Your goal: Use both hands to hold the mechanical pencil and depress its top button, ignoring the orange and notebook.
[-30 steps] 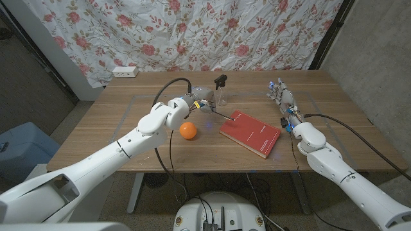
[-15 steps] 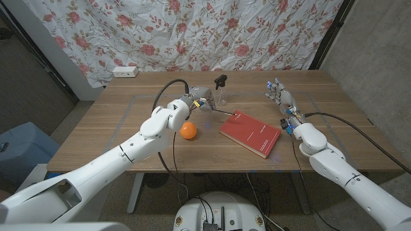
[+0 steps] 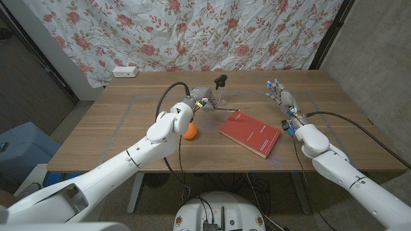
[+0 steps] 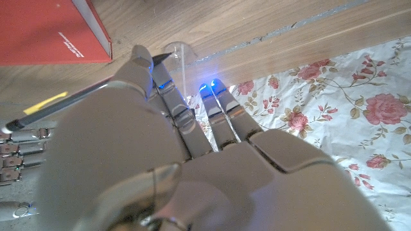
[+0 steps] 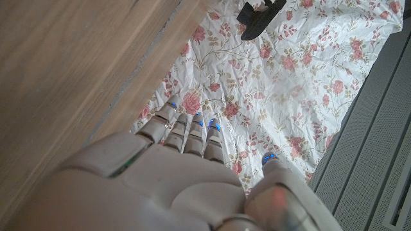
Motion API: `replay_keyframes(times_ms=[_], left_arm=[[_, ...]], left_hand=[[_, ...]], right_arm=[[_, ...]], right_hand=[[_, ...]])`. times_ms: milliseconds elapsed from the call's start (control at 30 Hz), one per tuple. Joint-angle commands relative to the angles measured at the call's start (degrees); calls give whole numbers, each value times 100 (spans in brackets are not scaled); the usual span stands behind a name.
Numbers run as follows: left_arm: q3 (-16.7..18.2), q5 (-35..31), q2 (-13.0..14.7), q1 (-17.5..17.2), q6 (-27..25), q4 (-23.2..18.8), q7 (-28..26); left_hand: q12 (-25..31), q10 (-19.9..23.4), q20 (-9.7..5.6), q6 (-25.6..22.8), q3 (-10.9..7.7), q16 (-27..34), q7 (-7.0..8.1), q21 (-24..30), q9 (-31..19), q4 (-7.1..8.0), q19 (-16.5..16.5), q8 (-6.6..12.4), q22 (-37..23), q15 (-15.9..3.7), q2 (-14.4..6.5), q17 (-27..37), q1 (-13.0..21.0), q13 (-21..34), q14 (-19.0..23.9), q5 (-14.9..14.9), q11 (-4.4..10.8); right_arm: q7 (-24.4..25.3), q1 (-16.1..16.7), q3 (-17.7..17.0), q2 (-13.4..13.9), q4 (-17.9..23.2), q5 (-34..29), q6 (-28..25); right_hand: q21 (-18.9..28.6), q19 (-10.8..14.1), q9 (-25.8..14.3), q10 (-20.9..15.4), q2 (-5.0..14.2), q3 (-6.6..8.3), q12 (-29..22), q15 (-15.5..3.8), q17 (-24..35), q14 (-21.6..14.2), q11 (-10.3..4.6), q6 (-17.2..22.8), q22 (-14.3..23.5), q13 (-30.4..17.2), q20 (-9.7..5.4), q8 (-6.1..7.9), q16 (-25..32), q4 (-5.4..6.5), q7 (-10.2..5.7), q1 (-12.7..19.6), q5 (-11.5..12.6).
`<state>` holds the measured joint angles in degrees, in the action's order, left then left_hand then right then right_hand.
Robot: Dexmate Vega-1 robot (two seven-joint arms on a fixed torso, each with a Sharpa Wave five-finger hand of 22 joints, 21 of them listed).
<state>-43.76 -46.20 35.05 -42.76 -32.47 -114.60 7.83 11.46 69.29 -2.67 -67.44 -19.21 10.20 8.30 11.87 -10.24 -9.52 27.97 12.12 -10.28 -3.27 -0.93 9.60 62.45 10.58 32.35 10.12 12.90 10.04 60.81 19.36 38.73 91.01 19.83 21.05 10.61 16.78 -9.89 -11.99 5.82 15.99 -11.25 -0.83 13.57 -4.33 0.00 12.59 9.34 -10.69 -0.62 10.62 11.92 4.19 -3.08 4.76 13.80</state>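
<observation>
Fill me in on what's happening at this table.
The robot's left hand holds a mechanical pencil, lifted over the table between the orange and the red notebook. A small clear bottle with a black top stands just behind it. The right hand is open over the table's right side, apart from the pencil, so the two-handed hold and the button press are not yet done.

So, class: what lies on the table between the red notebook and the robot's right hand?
Only bare wooden table; in the head view nothing sits between the red notebook and the right hand.
</observation>
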Motion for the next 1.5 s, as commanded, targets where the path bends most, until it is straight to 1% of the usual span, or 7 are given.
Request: replay_keyframes(times_ms=[33,233,467,600,833,1233,1500], left_arm=[[-61,437,-222,-29,-431,10,-397],[-87,684,-266,-19,-490,38,-655],[-70,1060,-329,-27,-473,84,-956],[-59,1262,-377,-28,-476,117,-1131],[-51,1635,-471,0,-459,227,-1374],[14,2296,-524,-6,-493,254,-1695],[21,2608,-517,60,-494,269,-1853]], left_hand=[[-11,11,-717,-2,23,10,-14,34,-26,16,70,-30,-10,-942,-82,13,5,4,59,28,3],[-16,11,-699,5,34,13,-24,49,-29,21,100,-36,-14,-942,-97,14,0,5,68,29,1],[-20,10,-691,8,44,14,-21,55,-32,21,111,-40,-17,-941,-109,14,-2,6,79,31,0],[-23,8,-688,5,50,16,-26,57,-33,22,112,-40,-18,-940,-114,14,-3,6,87,31,0],[-27,6,-679,15,62,18,-37,59,-36,22,113,-45,-21,-936,-122,15,-5,7,99,31,0],[-31,7,-658,26,80,20,-60,68,-40,23,127,-51,-25,-930,-136,15,-11,8,118,32,-2],[-32,8,-653,39,91,21,-75,70,-43,24,127,-56,-27,-927,-146,15,-14,10,129,33,-2]], right_arm=[[377,101,42,-130,-24,-572,271],[388,123,63,-124,11,-681,265],[391,74,79,-105,13,-818,253],[464,39,91,-87,-11,-1034,331],[762,2,122,-16,22,-1673,291],[1205,-228,239,-87,-389,-2486,733],[1355,-412,293,-97,-744,-2817,1224]], right_hand=[[20,18,-15,-60,23,48,-26,-6,-4,-53,-4,8,17,-7,-24,24,21,-52,-99,110,29],[20,30,-15,-72,-21,71,-23,2,-32,-61,-2,93,17,-8,-7,49,13,-134,-110,185,21],[16,45,-18,-71,-236,15,-12,28,-62,-72,13,19,15,-10,23,14,8,-267,-53,244,-7],[15,56,-21,-79,-346,-11,-9,38,-86,-95,-3,-150,16,-14,27,-40,9,-362,-245,289,-18],[15,82,-23,-68,-323,-7,0,79,-78,-113,34,-449,18,-26,38,-87,27,-387,-672,261,-22],[9,86,-22,26,-285,-12,32,119,-49,-126,115,-467,18,-33,66,-40,48,-376,-907,199,-21],[-5,45,-25,63,-259,3,37,191,-43,-121,147,-490,18,-35,101,-30,49,-388,-948,200,-15]])
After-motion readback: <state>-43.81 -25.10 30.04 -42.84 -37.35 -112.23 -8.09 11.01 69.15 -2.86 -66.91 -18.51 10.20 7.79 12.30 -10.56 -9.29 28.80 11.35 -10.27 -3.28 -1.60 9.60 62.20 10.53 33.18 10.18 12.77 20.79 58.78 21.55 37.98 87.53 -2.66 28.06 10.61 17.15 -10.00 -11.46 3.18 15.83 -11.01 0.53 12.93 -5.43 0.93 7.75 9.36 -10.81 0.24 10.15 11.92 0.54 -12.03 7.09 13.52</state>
